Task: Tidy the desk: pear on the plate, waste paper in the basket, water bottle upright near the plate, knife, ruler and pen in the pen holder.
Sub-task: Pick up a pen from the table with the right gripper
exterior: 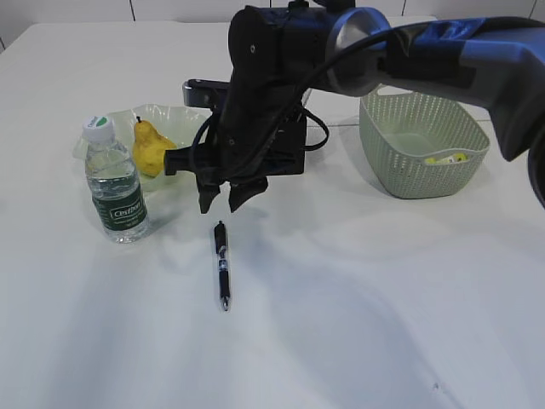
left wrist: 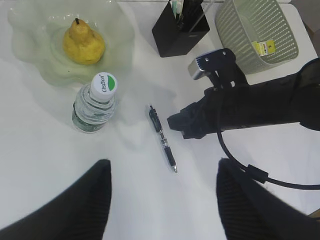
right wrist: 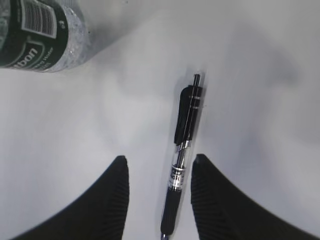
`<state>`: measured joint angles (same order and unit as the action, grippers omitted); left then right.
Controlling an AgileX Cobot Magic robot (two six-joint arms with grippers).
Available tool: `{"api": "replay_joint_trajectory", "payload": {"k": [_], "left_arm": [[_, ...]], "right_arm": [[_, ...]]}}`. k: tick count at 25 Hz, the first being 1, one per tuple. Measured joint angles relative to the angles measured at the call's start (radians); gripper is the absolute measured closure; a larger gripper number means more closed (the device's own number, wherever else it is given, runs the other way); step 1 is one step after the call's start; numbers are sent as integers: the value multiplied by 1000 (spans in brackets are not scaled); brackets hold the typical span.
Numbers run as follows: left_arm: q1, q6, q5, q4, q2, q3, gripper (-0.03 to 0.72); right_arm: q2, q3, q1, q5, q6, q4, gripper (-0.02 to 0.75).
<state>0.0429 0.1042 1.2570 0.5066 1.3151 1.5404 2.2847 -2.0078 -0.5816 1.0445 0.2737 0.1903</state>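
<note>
Pen is seen lying flat on the white table, framed between the two spread fingers of the right gripper in the right wrist view — jaws apart, nothing clamped, fingers to either side of the barrel. In the exterior view the right gripper hangs just behind the pen's clip end, fingertips pointing down; it is clear of the table.

Left gripper is seen from its own wrist camera with jaws held wide and empty, high over the table, the pen lying ahead of it between the finger lines.

Water bottle stands upright, white cap on, left of the pen and just in front of the plate. Pear sits on the plate, stem up.

Pen holder is placed behind the right arm, right of the plate — several items stand in it, not clearly identifiable. Basket is set farther right, well apart from the pen; waste paper, yellow with a white label, lies inside it on the bottom.
</note>
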Motion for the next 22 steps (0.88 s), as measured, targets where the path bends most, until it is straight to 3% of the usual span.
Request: {"api": "replay_joint_trajectory", "payload": {"k": [10, 22], "left_arm": [[0, 0, 0, 0, 0, 0, 222], [0, 0, 0, 0, 0, 0, 222]], "right_arm": [[36, 0, -6, -11, 0, -1, 401], [65, -43, -31, -3, 17, -80, 402]]}}
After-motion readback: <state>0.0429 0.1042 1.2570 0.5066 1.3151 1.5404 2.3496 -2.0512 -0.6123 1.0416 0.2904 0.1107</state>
